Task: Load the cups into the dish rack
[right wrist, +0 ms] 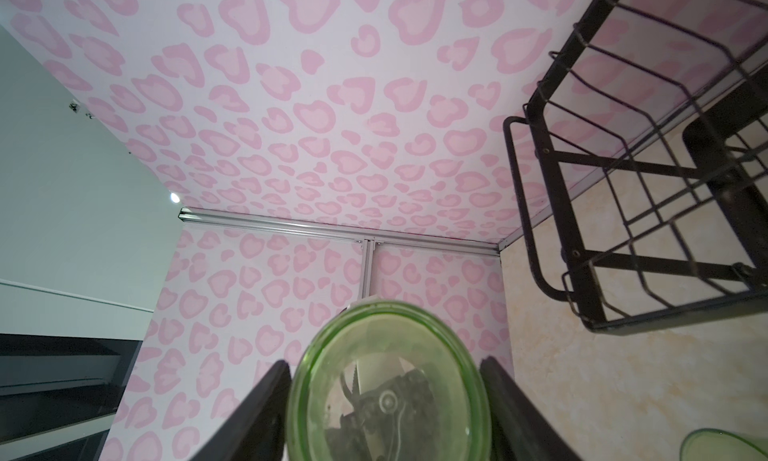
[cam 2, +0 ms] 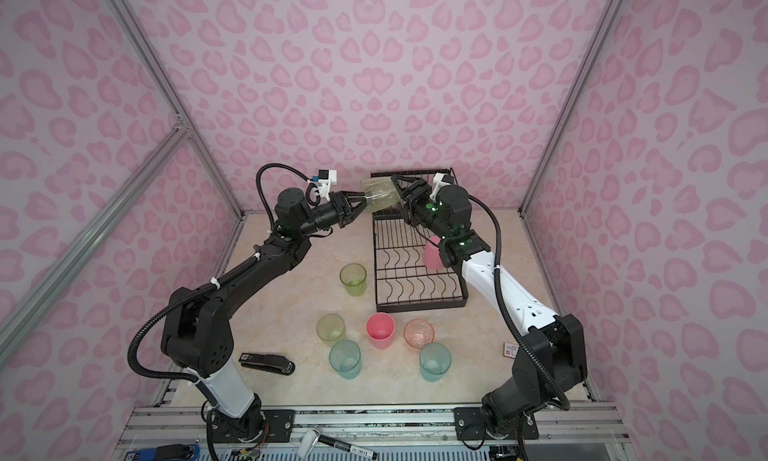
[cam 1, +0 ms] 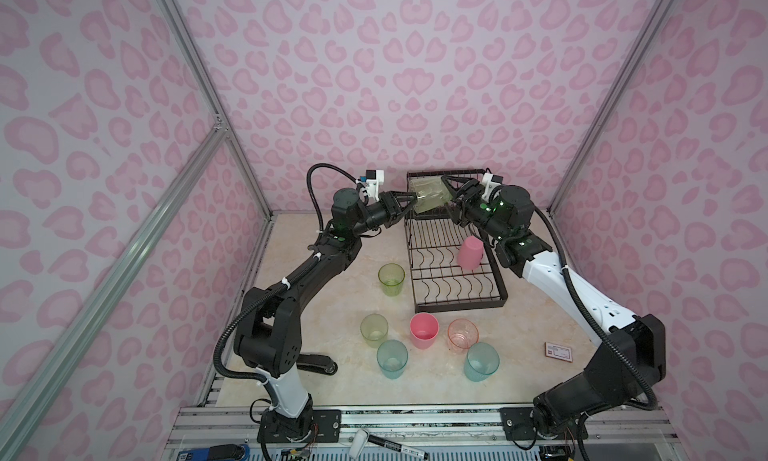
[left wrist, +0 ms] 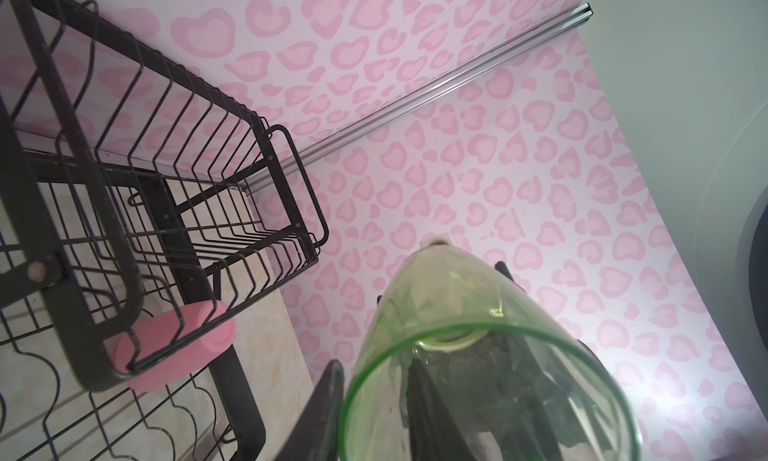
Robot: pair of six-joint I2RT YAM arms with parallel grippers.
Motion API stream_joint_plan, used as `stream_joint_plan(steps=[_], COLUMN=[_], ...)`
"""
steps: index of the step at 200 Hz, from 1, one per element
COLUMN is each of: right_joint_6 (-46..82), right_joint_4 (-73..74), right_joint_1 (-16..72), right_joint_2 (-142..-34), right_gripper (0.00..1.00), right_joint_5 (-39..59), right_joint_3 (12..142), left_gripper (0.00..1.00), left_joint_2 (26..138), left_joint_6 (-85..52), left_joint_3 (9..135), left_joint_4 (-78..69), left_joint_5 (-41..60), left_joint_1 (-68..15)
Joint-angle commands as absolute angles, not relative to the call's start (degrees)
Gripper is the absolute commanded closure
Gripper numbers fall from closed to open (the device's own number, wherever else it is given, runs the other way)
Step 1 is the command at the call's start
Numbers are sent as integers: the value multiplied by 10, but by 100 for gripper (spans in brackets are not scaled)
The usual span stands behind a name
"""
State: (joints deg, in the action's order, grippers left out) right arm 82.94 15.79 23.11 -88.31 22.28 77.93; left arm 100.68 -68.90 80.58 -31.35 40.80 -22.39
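Eight cups (cam 1: pixel 424 331), one dish rack (cam 1: pixel 457 303), one stapler (cam 2: pixel 266 361).

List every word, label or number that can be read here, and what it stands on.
On the marker: printed text, too small to read.
On the red card: a white label, blurred.
On the stapler: a white label, unreadable.
On the yellow-green cup and the dish rack: no print seen.
Nothing can be quoted.

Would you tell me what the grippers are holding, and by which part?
A green cup: right gripper clamps its base; left gripper straddles its rim, grip unclear.
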Motion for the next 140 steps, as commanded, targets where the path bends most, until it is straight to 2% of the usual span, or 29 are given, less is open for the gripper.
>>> stream_joint_plan(steps=[1, 140], right_joint_6=[802, 715], right_joint_4=[156, 95], right_joint_1=[231, 255], right_joint_2=[-879, -864], right_gripper=[42, 45], right_joint_5=[208, 178], right_joint_3=[775, 788], left_gripper=[69, 68], left_joint_2=[1011, 1013], left_joint_6=[-680, -665], left_joint_3=[807, 806], left_joint_4=[-338, -328], left_joint_5=[415, 417], left_joint_1=[-224, -222])
